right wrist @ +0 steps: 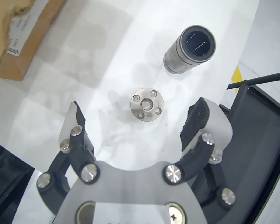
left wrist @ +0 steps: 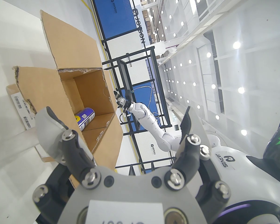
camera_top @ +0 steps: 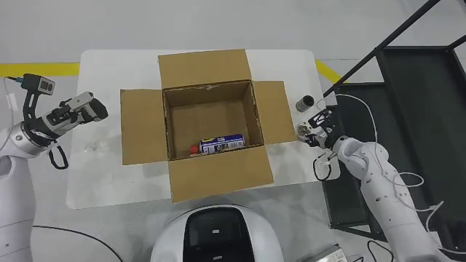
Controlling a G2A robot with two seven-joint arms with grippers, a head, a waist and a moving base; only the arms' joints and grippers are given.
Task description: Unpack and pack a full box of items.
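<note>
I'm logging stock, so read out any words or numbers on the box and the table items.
On the box, a sticker: barcodes and print, too small to read.
On its other side, a label: too small to read.
The spray can: print blurred, unreadable.
The metal sleeve and flange: no text.

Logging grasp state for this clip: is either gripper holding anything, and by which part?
Nothing is held. The left gripper is open beside the cardboard box; the right gripper is open over the round metal flange on the table.
</note>
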